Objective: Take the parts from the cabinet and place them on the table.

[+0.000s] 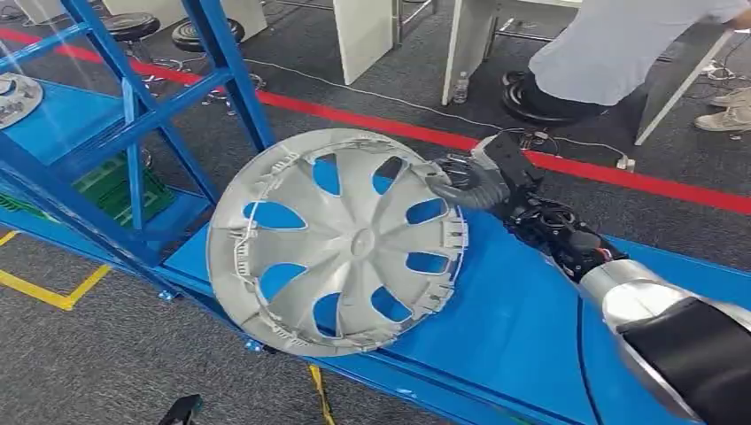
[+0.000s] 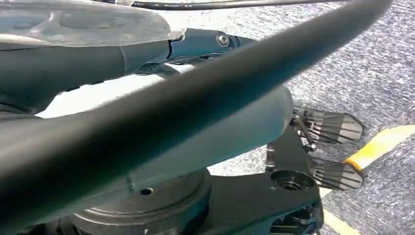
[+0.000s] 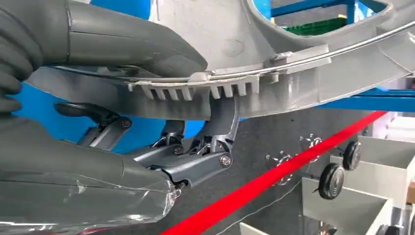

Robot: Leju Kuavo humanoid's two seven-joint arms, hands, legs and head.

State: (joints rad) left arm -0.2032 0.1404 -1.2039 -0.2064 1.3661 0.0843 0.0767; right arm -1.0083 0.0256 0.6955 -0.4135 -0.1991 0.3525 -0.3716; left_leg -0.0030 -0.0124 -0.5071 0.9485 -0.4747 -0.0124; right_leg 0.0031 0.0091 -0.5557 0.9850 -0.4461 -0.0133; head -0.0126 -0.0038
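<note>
A large silver wheel cover (image 1: 341,243) hangs tilted over the blue table (image 1: 522,328), inner side up. My right hand (image 1: 474,181) grips its far right rim. In the right wrist view the thick grey thumb (image 3: 132,41) lies over the ribbed rim of the wheel cover (image 3: 274,63), and the darker fingers (image 3: 195,156) clamp it from the other side. Another silver wheel cover (image 1: 16,97) lies on the blue cabinet shelf at the far left. The left wrist view looks down at grey carpet.
The blue cabinet frame (image 1: 133,115) stands at the left with a green crate (image 1: 115,186) low inside it. A red floor line (image 1: 567,164) runs behind the table. A person (image 1: 620,49) sits on a stool at the back right. Yellow tape (image 1: 53,297) marks the carpet.
</note>
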